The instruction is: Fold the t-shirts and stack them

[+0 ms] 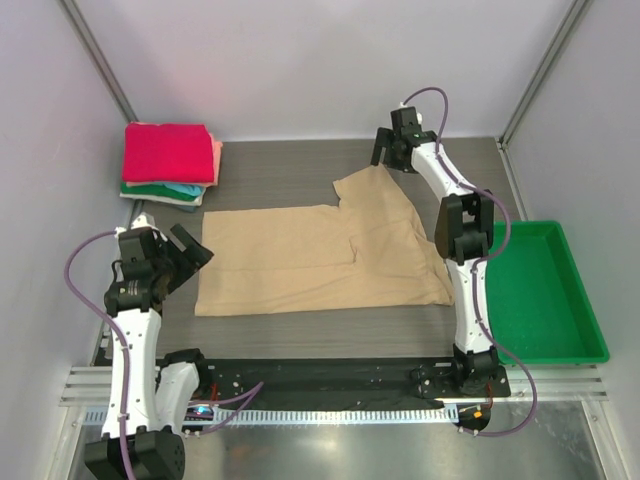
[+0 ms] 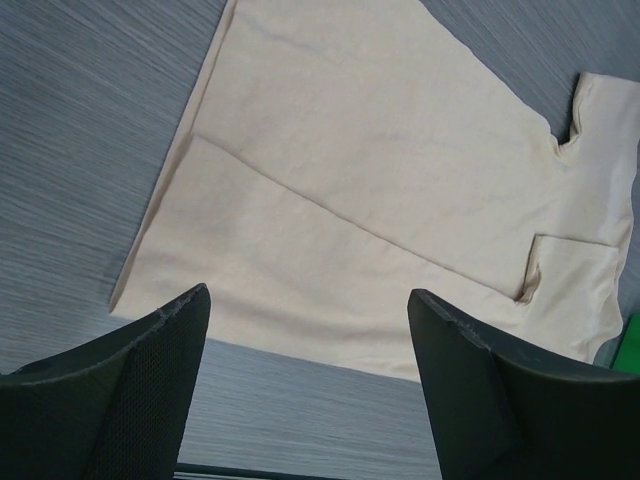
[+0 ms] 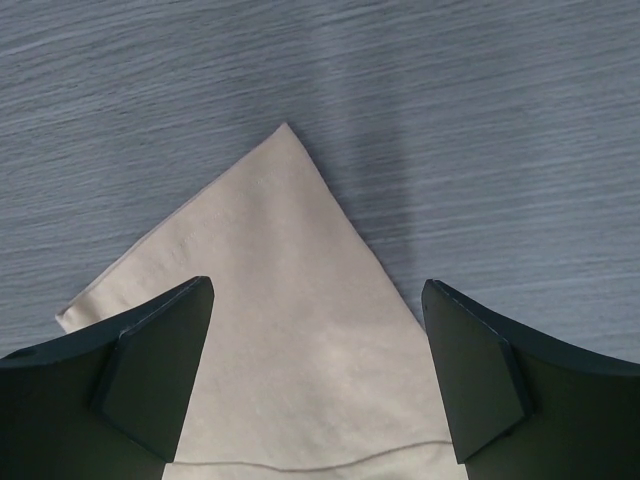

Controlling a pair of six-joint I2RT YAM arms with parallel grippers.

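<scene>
A tan t-shirt point(image 1: 320, 255) lies partly folded on the grey table, its sleeve reaching toward the back right. It also shows in the left wrist view point(image 2: 380, 180) and in the right wrist view point(image 3: 290, 340). My left gripper point(image 1: 187, 255) is open and empty at the shirt's left edge point(image 2: 308, 300). My right gripper point(image 1: 385, 158) is open and empty above the sleeve corner point(image 3: 318, 290). A stack of folded t-shirts point(image 1: 168, 162), pink-red on top with salmon, teal and green below, sits at the back left.
A green plastic tray point(image 1: 575, 300) stands at the right, beside the right arm. Grey enclosure walls rise at the back and sides. A black rail point(image 1: 320, 375) runs along the table's near edge.
</scene>
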